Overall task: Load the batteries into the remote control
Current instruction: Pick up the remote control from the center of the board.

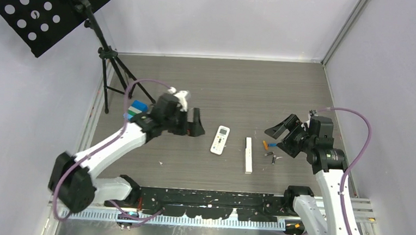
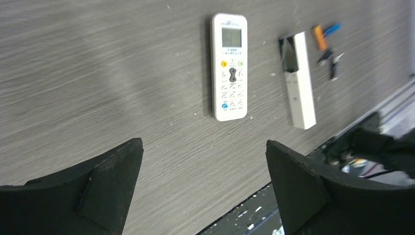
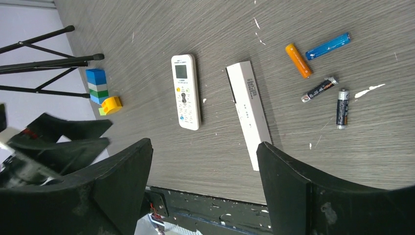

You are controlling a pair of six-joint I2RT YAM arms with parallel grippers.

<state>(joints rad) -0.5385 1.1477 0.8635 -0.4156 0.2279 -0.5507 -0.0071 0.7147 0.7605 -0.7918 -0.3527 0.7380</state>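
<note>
Batteries (image 3: 298, 60) clear at right wrist (specks overhead), left tool (image 2: 203, 144), right tool (image 3: 204, 144) wide.

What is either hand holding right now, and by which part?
Nothing. The left hand and right hand are both open and empty; the four small cylindrical batteries lie loose on the grey wood-grain table.

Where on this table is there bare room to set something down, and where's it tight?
Bare: the table beyond the button remote and slim white box, and left of the button remote. Crowded: batteries clustered right of the slim white box.
</note>
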